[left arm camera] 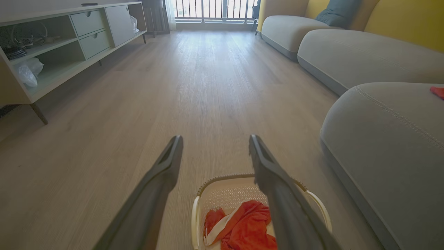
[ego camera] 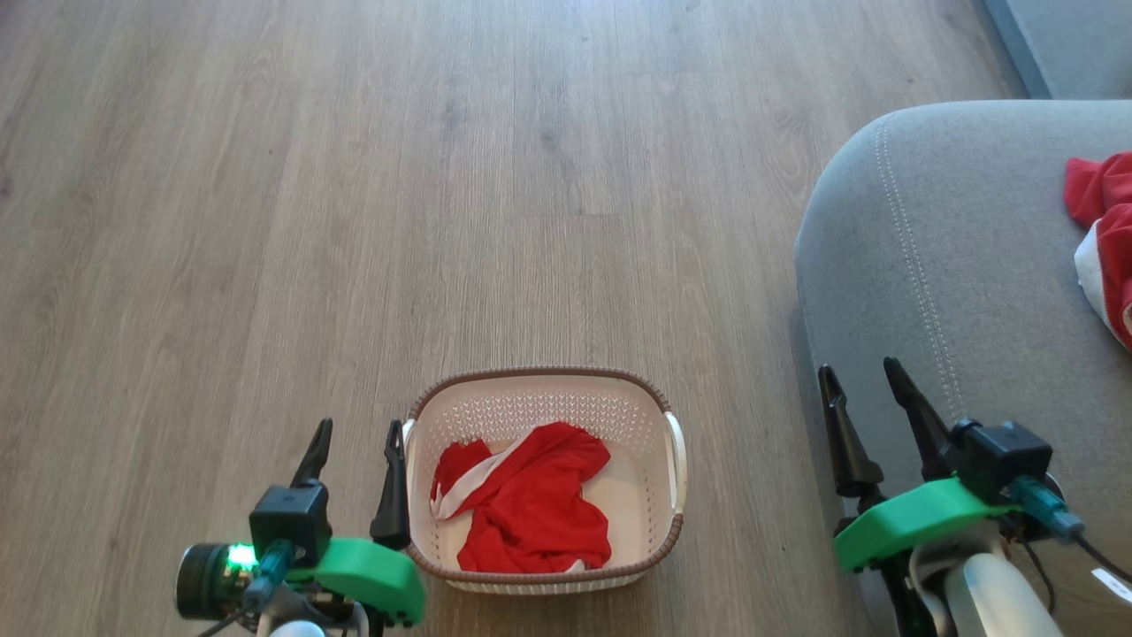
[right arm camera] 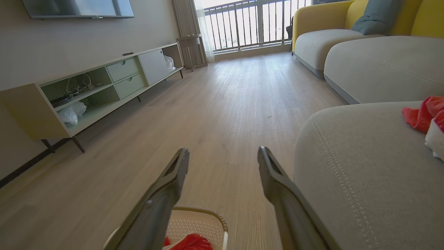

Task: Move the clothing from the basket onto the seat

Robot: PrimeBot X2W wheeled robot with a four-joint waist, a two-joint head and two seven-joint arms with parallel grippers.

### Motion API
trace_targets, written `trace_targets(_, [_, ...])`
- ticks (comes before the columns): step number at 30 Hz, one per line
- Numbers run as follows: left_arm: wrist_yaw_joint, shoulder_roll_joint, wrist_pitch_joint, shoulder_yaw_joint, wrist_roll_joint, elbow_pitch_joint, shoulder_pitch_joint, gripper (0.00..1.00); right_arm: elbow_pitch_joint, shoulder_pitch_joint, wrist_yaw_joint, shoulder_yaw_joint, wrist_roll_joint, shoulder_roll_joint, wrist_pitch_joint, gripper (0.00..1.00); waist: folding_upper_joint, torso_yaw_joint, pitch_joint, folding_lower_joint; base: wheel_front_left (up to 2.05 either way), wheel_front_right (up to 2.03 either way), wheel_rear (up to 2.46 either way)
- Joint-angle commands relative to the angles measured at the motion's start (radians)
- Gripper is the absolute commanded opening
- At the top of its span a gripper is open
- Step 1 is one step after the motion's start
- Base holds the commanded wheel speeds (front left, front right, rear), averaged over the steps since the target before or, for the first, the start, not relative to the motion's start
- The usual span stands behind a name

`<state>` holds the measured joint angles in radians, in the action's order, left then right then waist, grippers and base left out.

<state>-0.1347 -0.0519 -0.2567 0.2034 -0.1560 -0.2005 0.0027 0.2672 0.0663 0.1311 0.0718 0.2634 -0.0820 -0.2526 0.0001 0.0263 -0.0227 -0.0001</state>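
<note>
A pale wood-plank floor (ego camera: 442, 177) is seen, on which a cream basket (ego camera: 541, 379) is set, well apart from the grey seat (ego camera: 955, 265) to its right. A crumpled red garment (ego camera: 531, 504) (white trim showing) is held in the basket. A second red garment (ego camera: 1105, 221) is laid on the seat, cut off by the head view's right edge.
</note>
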Motion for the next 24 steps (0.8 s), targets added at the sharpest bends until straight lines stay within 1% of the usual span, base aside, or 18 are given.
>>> trace_targets(1, [0.001, 0.002, -0.005, -0.021, -0.005, 0.028, -0.023, 1.00, -0.025, -0.002, 0.000, 0.024, -0.013, 0.002, -0.009, 1.00, -0.0001, 0.000, 0.000, 0.0001, 0.00, 0.00, 0.00])
trace_targets(4, [0.001, 0.002, -0.005, -0.016, -0.006, 0.028, -0.019, 1.00, -0.015, 0.001, 0.000, 0.037, -0.016, 0.001, -0.009, 1.00, -0.0001, -0.004, 0.001, 0.0001, 0.00, 0.00, 0.00])
trace_targets(11, [0.017, 0.002, -0.005, -0.004, 0.000, 0.034, -0.020, 1.00, -0.002, 0.007, 0.000, 0.040, -0.017, 0.005, -0.009, 1.00, -0.0001, -0.009, 0.000, 0.0001, 0.00, 0.00, 0.00])
trace_targets(24, [0.014, 0.002, -0.005, -0.004, -0.002, 0.037, -0.023, 1.00, 0.014, 0.019, 0.000, 0.049, -0.020, 0.006, -0.009, 1.00, -0.0001, -0.020, -0.014, 0.0001, 0.00, 0.00, 0.00])
